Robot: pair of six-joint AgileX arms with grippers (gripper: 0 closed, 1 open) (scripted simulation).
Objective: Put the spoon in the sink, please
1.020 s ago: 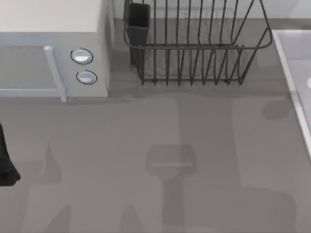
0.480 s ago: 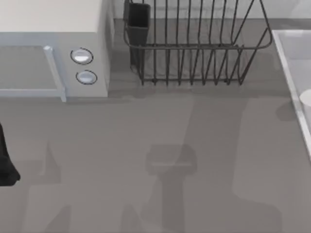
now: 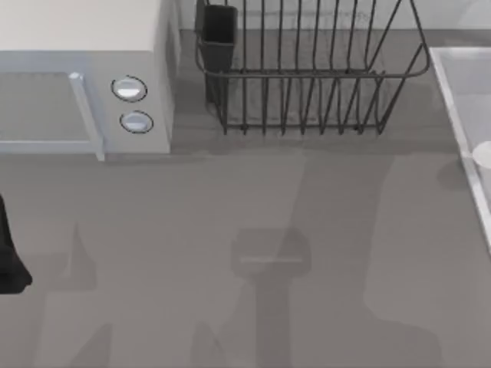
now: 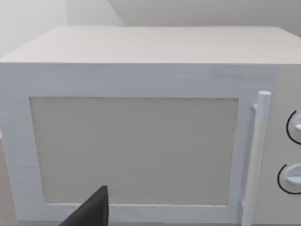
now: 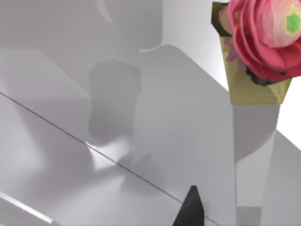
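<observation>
The sink (image 3: 460, 100) is the pale basin at the table's right edge; its smooth floor (image 5: 70, 155) also lies under the right wrist camera. A small pale rounded shape (image 3: 483, 155) hangs over the sink's rim and casts a shadow on the table beside it. I cannot tell whether it is the spoon, which I do not make out for sure. One dark fingertip (image 5: 190, 209) of my right gripper shows above the basin. My left arm (image 3: 9, 257) is parked at the table's left edge, with one dark fingertip (image 4: 91, 212) in front of the microwave door.
A white microwave (image 3: 84, 84) with two round knobs stands at the back left. A dark wire dish rack (image 3: 307, 69) is at the back middle. A pink flower in a tan wrap (image 5: 258, 47) rises beside the sink.
The pale rounded shape slid into view at the right edge and toward the front, its shadow with it. It has held still for the last half second. The left arm has not moved.
</observation>
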